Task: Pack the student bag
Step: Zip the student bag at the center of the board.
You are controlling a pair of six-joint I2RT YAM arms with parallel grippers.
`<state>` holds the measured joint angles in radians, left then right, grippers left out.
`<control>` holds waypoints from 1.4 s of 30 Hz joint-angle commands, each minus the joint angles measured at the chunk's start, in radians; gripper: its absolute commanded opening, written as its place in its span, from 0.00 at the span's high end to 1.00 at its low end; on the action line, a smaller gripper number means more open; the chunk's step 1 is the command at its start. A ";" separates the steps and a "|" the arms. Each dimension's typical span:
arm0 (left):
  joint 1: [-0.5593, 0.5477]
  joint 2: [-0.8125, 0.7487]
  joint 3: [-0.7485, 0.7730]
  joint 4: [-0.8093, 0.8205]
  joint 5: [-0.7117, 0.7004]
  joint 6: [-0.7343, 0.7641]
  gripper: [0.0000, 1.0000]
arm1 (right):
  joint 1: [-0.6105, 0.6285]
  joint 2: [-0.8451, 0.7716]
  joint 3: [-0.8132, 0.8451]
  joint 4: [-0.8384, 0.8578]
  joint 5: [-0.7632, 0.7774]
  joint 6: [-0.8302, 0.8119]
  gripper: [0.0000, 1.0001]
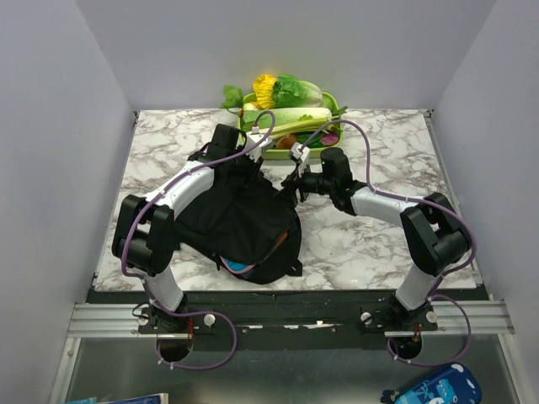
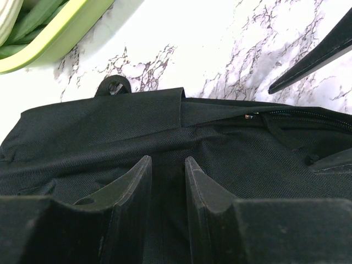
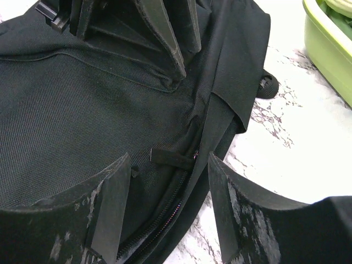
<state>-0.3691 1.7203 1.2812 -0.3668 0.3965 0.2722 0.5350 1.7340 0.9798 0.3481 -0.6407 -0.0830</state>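
Observation:
The student bag (image 1: 232, 220), a large black fabric backpack, lies in the middle of the marble table; something blue and orange shows in its opening at the near edge. My left gripper (image 1: 250, 164) is on the bag's far end, its fingers (image 2: 137, 181) narrowly apart and pinching a fold of black fabric (image 2: 110, 126). My right gripper (image 1: 290, 187) is open at the bag's right edge. Its jaws straddle the zip (image 3: 165, 220) and a black pull tab (image 3: 171, 158) without touching them. The left gripper's fingers (image 3: 165, 38) show in the right wrist view, pressed into the bag (image 3: 66, 110).
A green tray (image 1: 337, 108) of vegetables stands at the back of the table, close behind both grippers; its rim shows in the left wrist view (image 2: 66, 38) and the right wrist view (image 3: 324, 44). A blue item (image 1: 434, 387) lies below the table's front right.

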 commanded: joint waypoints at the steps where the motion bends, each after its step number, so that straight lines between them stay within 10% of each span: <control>1: 0.004 -0.021 0.004 -0.008 -0.036 0.009 0.62 | 0.003 -0.013 0.019 0.002 0.019 -0.024 0.34; 23: 0.012 -0.031 -0.005 -0.008 -0.041 0.013 0.62 | 0.003 0.113 0.111 0.028 0.015 0.071 0.43; 35: 0.013 -0.033 -0.008 -0.009 -0.047 0.019 0.62 | 0.003 0.154 0.114 0.065 -0.016 0.141 0.64; 42: 0.015 -0.034 -0.010 -0.008 -0.042 0.018 0.62 | -0.003 0.142 0.109 0.080 0.009 0.163 0.96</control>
<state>-0.3676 1.7203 1.2808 -0.3668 0.3927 0.2726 0.5350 1.8721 1.0748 0.3912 -0.6418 0.0616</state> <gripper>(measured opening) 0.379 0.126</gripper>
